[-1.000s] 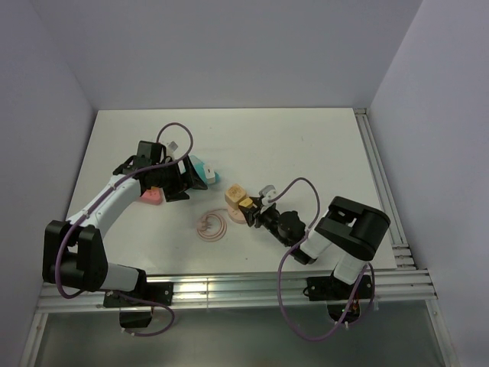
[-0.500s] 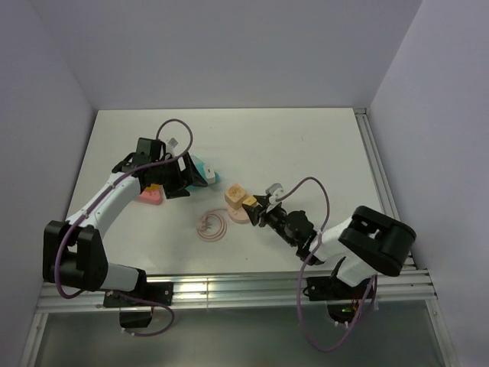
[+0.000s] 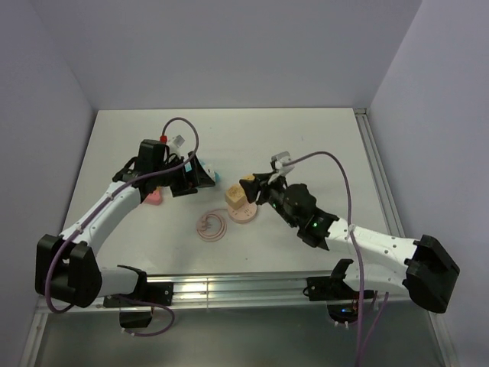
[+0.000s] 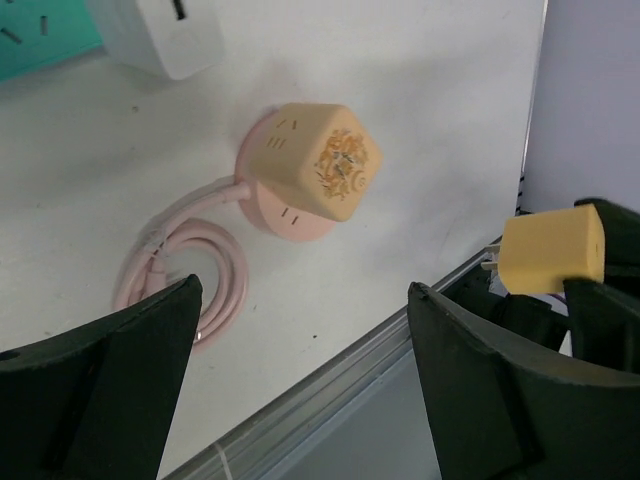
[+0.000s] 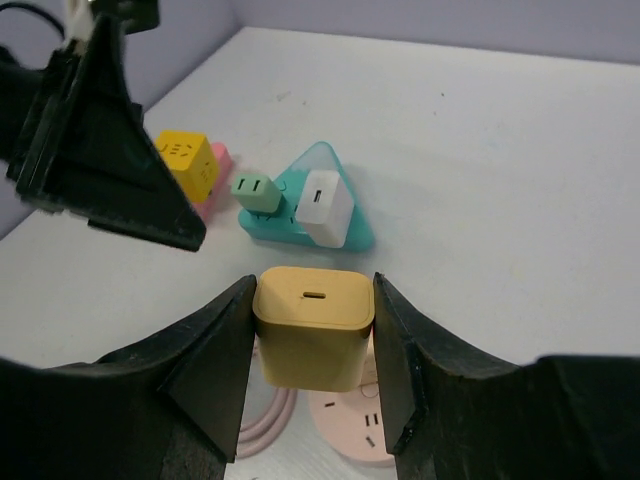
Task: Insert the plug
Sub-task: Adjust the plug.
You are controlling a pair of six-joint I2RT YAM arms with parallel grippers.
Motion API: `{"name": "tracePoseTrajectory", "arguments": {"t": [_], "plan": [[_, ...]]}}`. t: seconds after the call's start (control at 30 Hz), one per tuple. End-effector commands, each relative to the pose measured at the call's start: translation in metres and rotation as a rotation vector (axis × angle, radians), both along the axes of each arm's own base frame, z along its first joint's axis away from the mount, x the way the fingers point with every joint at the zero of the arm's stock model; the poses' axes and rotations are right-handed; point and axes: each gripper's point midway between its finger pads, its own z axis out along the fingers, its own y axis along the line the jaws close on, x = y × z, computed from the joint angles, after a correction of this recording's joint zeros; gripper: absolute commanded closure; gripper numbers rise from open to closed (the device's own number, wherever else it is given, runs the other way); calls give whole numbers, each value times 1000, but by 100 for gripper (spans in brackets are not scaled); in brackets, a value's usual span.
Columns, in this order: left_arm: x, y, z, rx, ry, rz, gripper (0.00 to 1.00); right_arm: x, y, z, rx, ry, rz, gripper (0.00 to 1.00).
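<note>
One yellow plug (image 5: 313,325), one teal strip (image 5: 322,157)

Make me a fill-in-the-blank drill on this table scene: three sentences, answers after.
1. The plug clamped in the right pincer is coloured ____.
2. The left pincer is ____ and holds nothing.
3. The small adapter beside the white charger in the teal power strip is ____.

Missing words: yellow; open; green.
</note>
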Motion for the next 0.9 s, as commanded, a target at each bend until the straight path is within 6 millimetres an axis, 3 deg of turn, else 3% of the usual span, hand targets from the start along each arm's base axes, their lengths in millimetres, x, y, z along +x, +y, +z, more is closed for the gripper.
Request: {"name": "tracePoseTrajectory", "arguments": {"t": [0.0,0.07,0.1,0.13,0.17,0.2,0.23,0.27,0.3,0.43,0.57,0.87], "plan": [[1,-18,35,-94,-175,-46,9,7,-5,-1,-84,194,-82,100],[1,-27,53,-116,-261,-42,9,7,-7,0,-93,242,-100,100],[0,-29,55,-117,-283,-34,9,9,-5,15,-47,248,-115,100],[-9,-37,65,-133,-324,-50,9,10,-5,20,-38,250,-118,100],[-4,-42,77,-156,-400,-36,9,8,-4,19,-45,263,-114,100],[-8,-43,71,-156,-415,-29,9,10,-2,30,-16,271,-119,100],[-17,-50,83,-187,-476,-45,8,12,0,33,-5,281,-128,100],[-19,-52,90,-208,-531,-50,1,9,-2,25,-40,324,-135,100],[-18,-52,92,-225,-600,-30,1,11,2,39,-9,332,-138,100],[-41,-56,116,-311,-805,-62,0,11,1,54,33,372,-165,100],[-43,-61,117,-290,-865,-105,0,9,4,72,60,391,-140,100],[-35,-83,123,-267,-910,-143,3,2,19,78,51,461,-74,100]]}}
